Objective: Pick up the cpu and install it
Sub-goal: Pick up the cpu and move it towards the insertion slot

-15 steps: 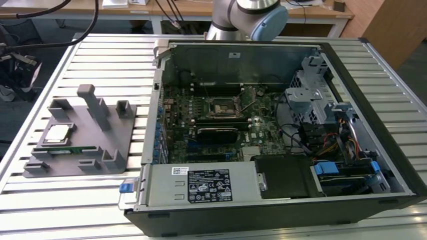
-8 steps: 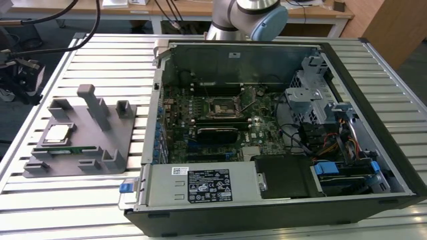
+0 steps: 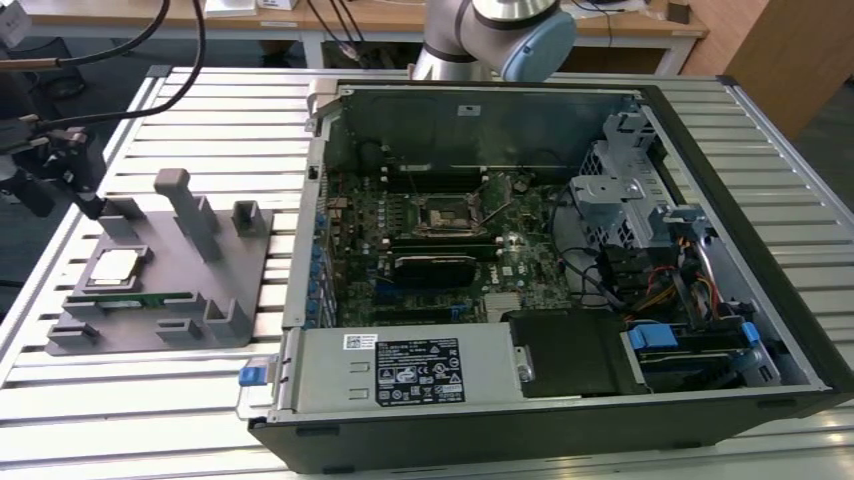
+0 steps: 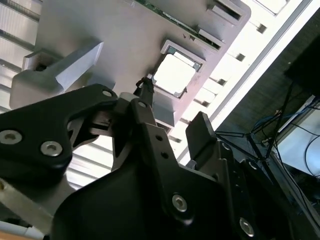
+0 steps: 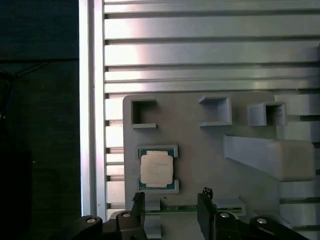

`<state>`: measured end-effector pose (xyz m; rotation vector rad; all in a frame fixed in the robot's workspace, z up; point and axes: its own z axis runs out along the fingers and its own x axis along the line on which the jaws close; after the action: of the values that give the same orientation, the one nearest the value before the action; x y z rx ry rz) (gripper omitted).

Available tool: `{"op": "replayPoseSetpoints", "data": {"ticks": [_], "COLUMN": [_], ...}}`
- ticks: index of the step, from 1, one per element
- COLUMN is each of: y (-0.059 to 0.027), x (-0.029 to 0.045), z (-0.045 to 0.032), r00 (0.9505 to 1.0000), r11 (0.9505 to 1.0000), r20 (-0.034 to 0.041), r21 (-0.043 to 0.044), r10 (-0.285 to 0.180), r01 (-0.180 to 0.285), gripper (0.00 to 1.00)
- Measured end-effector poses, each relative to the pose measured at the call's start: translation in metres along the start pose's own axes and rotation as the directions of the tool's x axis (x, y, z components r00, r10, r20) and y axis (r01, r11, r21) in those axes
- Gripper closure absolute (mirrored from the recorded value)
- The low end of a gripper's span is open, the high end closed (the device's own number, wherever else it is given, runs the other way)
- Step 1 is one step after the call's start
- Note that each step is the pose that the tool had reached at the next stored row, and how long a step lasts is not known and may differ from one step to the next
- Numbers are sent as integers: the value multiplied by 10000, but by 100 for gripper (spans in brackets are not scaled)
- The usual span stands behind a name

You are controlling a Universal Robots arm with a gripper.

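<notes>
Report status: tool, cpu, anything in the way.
The tool open and empty, just short of the cpu. The cpu flat in its pocket on the grey tray, not gripped. Nothing lying over it.

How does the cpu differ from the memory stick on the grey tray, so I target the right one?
Shape: the cpu is a flat square, the memory stick a long thin strip. Colour: the cpu has a silver top with a green rim, while the memory stick is green. Seat: the cpu sits in a square frame, the memory stick alongside it. Both rest on the grey tray; the open pincer holds neither.
</notes>
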<state>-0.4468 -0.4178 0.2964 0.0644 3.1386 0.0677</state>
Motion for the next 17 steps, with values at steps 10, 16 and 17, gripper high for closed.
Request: {"op": "replayPoseSetpoints", "data": {"ticks": [10,16,17], "y": [-8,-12,-13], "x": [46,63,64], "z": [181,256,273], "r00": [10000,10000,10000], "r11": [10000,10000,10000], "r20": [-2,-2,-1], "r21": [1,3,5], "r10": [-21,-23,-22], "r01": [21,23,22], "gripper": [35,35,35]}}
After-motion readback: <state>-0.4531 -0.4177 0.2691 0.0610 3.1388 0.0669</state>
